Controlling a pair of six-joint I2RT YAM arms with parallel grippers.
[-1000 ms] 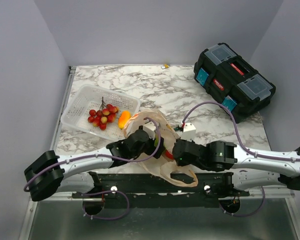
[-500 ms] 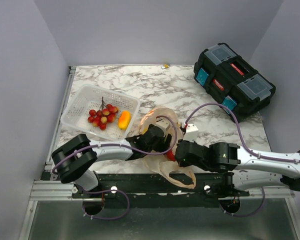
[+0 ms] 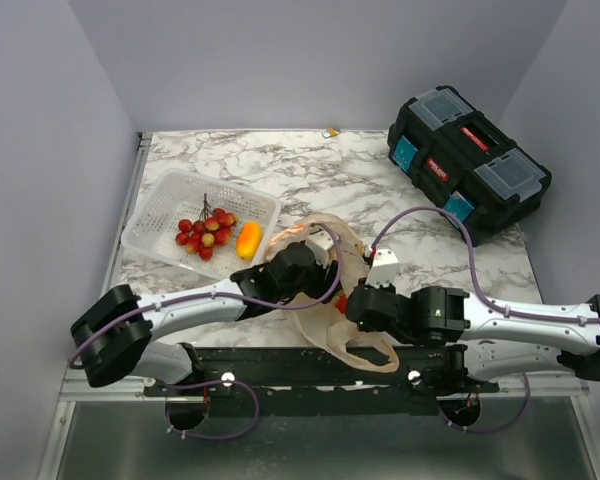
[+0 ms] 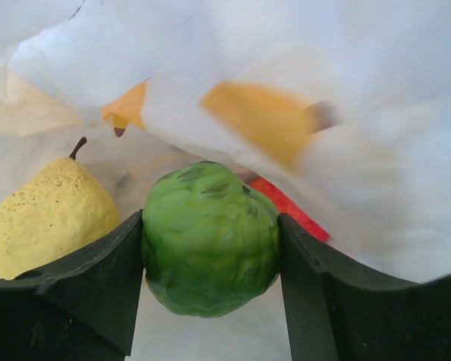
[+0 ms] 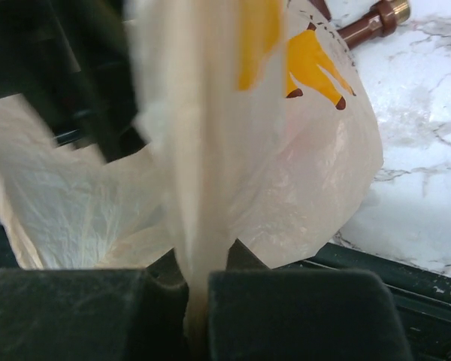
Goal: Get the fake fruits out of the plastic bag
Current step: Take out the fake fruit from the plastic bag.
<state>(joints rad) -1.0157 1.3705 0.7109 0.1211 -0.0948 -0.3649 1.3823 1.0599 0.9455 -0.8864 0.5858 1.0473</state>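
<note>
- Seen from above, a crumpled peach plastic bag [image 3: 352,305] lies near the front edge of a marble tabletop [image 3: 310,170], with a robot arm reaching to it from each side
- The left claw [image 4: 209,293] is inside the bag, its two dark jaws pressed against either side of a bumpy green fruit [image 4: 210,244], holding it
- A yellow pear-shaped fruit [image 4: 49,222] lies just beside the green one, and a sliver of a red fruit [image 4: 289,212] shows behind it; both are inside the bag
- The right claw [image 5: 199,289] is clamped on a gathered fold of the bag's thin film, pinching it upright
- An orange-yellow fruit [image 3: 248,238] already lies in a white mesh basket [image 3: 160,210] beside a bunch of red berries [image 3: 204,232], to the left of the bag
- The step in hand appears to be drawing the green fruit out. It likely goes best with a steady squeeze, pulling back along the bag's opening rather than against the film, while the right claw holds the fold firm so the bag does not rise with the fruit
- The glossy round fruit could slip if the squeeze loosens
</note>
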